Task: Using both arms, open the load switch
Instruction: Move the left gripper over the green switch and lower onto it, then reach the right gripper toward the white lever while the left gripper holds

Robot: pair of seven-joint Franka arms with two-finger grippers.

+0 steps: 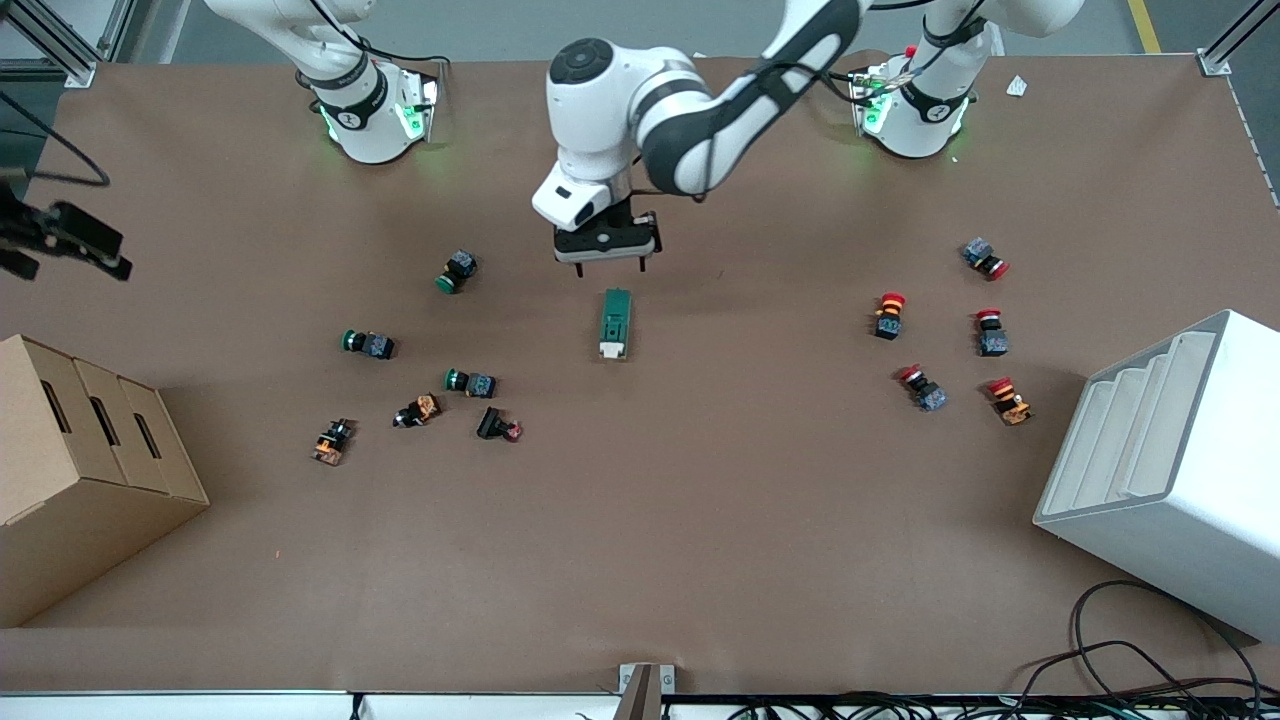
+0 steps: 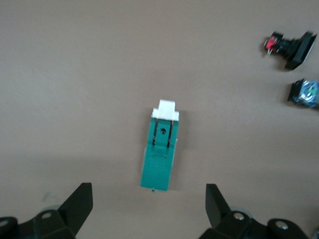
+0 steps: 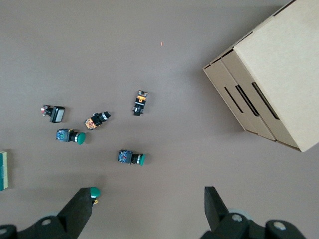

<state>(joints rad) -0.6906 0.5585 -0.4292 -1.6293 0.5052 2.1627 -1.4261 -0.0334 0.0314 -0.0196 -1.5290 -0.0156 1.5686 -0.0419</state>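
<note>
The load switch [image 1: 614, 323] lies flat near the middle of the table, a dark-green block whose white lever end points toward the front camera. My left gripper [image 1: 605, 262] hangs open above the table, just off the switch's green end on the robots' side. In the left wrist view the load switch [image 2: 162, 149] lies ahead of the left gripper [image 2: 148, 205], outside its fingers. My right gripper [image 3: 148, 206] is open and empty, high over the table's right-arm end; it shows at the left edge of the front view. The load switch [image 3: 2, 171] just shows at the edge of the right wrist view.
Several green-capped and orange push buttons [image 1: 470, 382] lie scattered toward the right arm's end, near a cardboard box [image 1: 80, 470]. Several red-capped buttons [image 1: 889, 315] lie toward the left arm's end, near a white stepped bin [image 1: 1165, 470]. Cables [image 1: 1130, 670] trail along the table's front edge.
</note>
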